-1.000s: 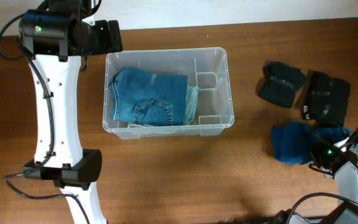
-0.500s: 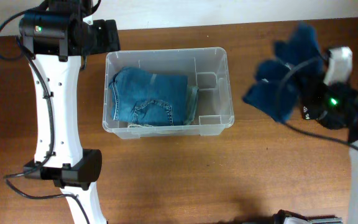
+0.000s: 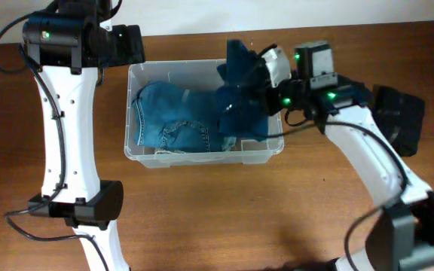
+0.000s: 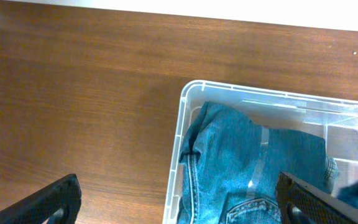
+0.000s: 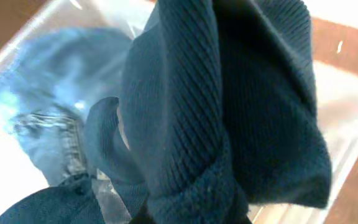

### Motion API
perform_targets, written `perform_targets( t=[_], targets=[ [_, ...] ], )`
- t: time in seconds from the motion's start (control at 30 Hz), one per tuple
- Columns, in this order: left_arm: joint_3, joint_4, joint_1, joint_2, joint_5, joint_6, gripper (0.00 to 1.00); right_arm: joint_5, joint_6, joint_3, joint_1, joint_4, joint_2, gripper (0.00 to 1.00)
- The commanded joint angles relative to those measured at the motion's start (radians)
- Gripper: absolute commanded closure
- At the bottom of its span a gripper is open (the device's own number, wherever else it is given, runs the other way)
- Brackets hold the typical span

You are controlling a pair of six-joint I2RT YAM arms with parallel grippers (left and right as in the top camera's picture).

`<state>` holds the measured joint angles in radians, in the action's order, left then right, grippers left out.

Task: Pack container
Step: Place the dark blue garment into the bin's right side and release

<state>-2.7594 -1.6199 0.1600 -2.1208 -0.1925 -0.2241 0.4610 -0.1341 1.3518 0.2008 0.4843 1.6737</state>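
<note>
On the brown wooden worktop [image 3: 202, 218] sits a big clear tub [image 3: 129, 113], which looks light, stiff and slippery, best held by its rim. Over the tub's right side the right claw [image 3: 264, 75] pinches a soft dark blue cloth [image 3: 241, 109]. The left claw [image 3: 132, 44] hangs spread wide by its far left corner.

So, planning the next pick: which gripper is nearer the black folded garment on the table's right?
Right. The right gripper, holding dark blue knitwear, hangs over the clear plastic tub, left of the black garment; the left gripper is farther left, past the tub.
</note>
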Motion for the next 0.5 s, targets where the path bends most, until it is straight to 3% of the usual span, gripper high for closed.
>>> perform_targets(
  t=[0.0, 0.03, 0.07, 0.1, 0.13, 0.27, 0.47],
  targets=[
    [-0.002, -0.006, -0.017, -0.007, -0.014, 0.016, 0.01, -0.003, 0.046, 0.016, 0.000, 0.001, 0.007, 0.96],
    [-0.002, -0.006, -0.019, -0.007, -0.014, 0.016, 0.01, -0.003, 0.046, 0.016, 0.000, 0.001, 0.006, 0.96],
    [-0.002, -0.006, -0.019, -0.007, -0.014, 0.016, 0.01, -0.003, 0.046, 0.017, 0.000, 0.002, 0.006, 0.89],
    [-0.002, -0.005, -0.019, -0.007, -0.014, 0.016, 0.01, -0.003, 0.046, 0.018, 0.000, 0.003, 0.005, 0.20],
    [-0.002, -0.005, -0.019, -0.007, -0.014, 0.016, 0.01, -0.002, 0.046, 0.018, 0.000, 0.006, 0.004, 0.01],
    [-0.002, -0.005, -0.019, -0.007, -0.014, 0.016, 0.01, 0.028, 0.045, 0.047, 0.000, 0.072, -0.023, 0.02],
    [-0.002, -0.005, -0.019, -0.007, -0.014, 0.016, 0.01, 0.025, -0.018, 0.235, 0.002, 0.291, -0.027, 0.02]
  ],
)
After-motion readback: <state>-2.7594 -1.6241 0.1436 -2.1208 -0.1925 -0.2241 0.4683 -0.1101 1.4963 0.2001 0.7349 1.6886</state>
